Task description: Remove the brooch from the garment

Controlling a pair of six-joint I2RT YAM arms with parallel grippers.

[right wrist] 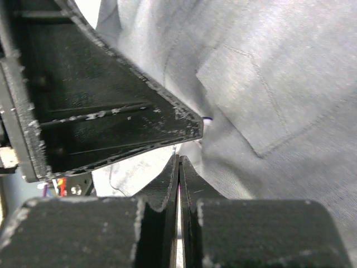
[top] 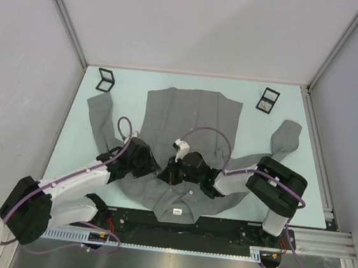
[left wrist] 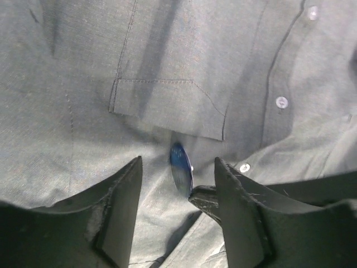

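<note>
The grey shirt [top: 193, 119] lies spread on the table, collar toward the arms. In the left wrist view a round blue brooch [left wrist: 181, 167] stands on edge just below the chest pocket [left wrist: 167, 106]. My left gripper [left wrist: 177, 164] is open, one finger on each side of the brooch, touching nothing. My right gripper [right wrist: 178, 159] is shut, and its tips [left wrist: 203, 196] meet the brooch's lower edge. In the right wrist view only a sliver of blue [right wrist: 206, 119] shows past the left finger [right wrist: 111, 123]. Both grippers [top: 166, 168] meet over the shirt's chest.
Two small black boxes stand at the back of the table, one at the left [top: 106, 79] and one at the right [top: 268, 100]. White buttons [left wrist: 281, 102] run along the shirt's placket. The shirt's sleeves spread out to both sides.
</note>
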